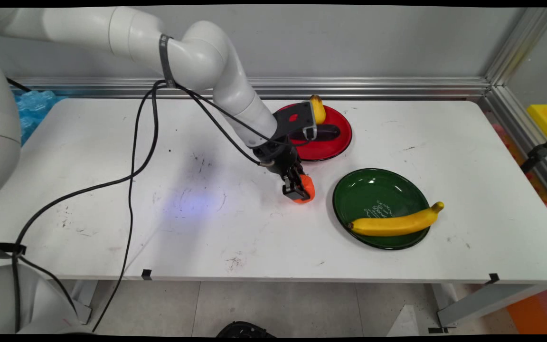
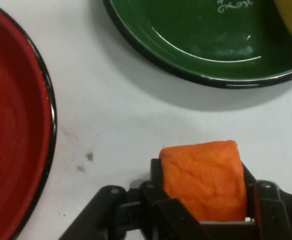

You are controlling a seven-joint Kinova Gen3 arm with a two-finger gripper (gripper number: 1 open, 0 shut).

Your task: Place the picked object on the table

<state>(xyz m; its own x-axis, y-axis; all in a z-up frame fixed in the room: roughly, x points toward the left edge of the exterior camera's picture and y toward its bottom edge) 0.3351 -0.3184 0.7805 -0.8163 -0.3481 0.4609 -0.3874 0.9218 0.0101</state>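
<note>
Gripper sits low at centre frame in my main view, jaws clamped on an orange block at the white table. A red plate lies above it, a green plate with a banana to its right.

Hand view: I see the orange block pinched at bottom centre, red plate at left, green plate along the top.
</note>
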